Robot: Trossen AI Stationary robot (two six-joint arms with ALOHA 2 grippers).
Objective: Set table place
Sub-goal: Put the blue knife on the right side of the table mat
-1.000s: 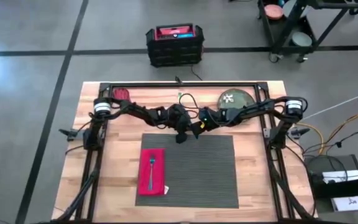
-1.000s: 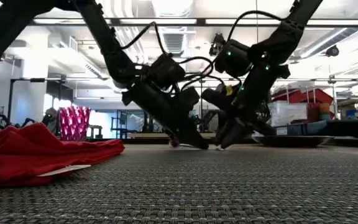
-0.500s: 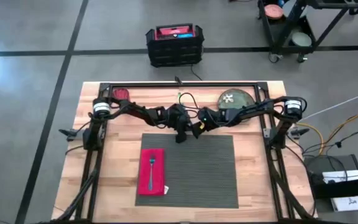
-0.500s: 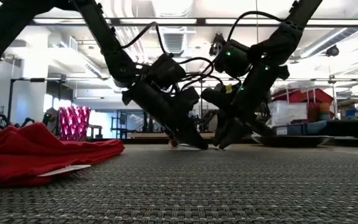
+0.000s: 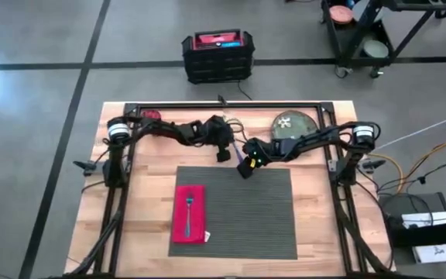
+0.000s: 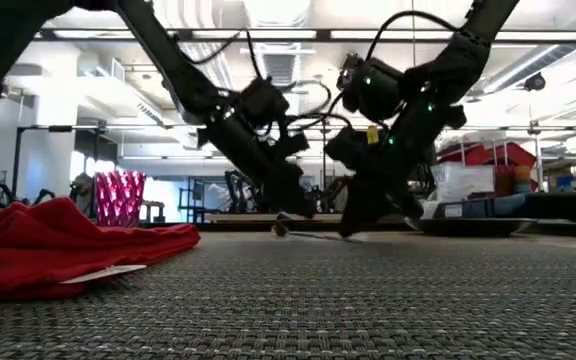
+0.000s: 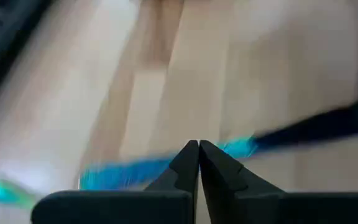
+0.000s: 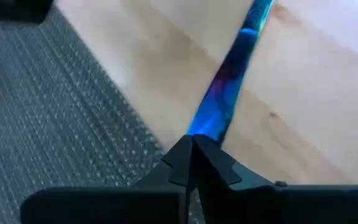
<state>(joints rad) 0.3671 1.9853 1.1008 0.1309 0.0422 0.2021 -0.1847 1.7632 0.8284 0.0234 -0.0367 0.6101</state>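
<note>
The dark grey ribbed placemat (image 5: 238, 213) lies in the middle of the wooden table. Near its left edge is a red napkin (image 5: 190, 213) with a fork (image 5: 189, 208) resting on it. A shiny blue utensil (image 8: 229, 87) lies on the wood just beyond the mat's far edge. My right gripper (image 5: 243, 170) is at that edge, shut on the utensil. My left gripper (image 5: 223, 155) hangs shut a little farther back and to the left, above the wood. In its own blurred view the utensil (image 7: 142, 171) shows as a blue streak beyond the fingertips. My right gripper pinches one end of the blue utensil (image 8: 205, 127) between its two fingertips. The fingers slant down from the table's right and lie roughly along the utensil. The rest of the utensil stretches away over the wood, low on the table.
A green plate (image 5: 293, 124) sits at the far right of the table and a pink glass (image 5: 152, 116) at the far left. The arms' frame runs along the far and side edges. Beyond the far edge, a black crate (image 5: 217, 56) stands on the floor.
My left gripper has drawn back from the utensil, rising and going toward the table's far left. My right gripper has shifted a little toward the mat's far edge, staying shut on the blue utensil.
</note>
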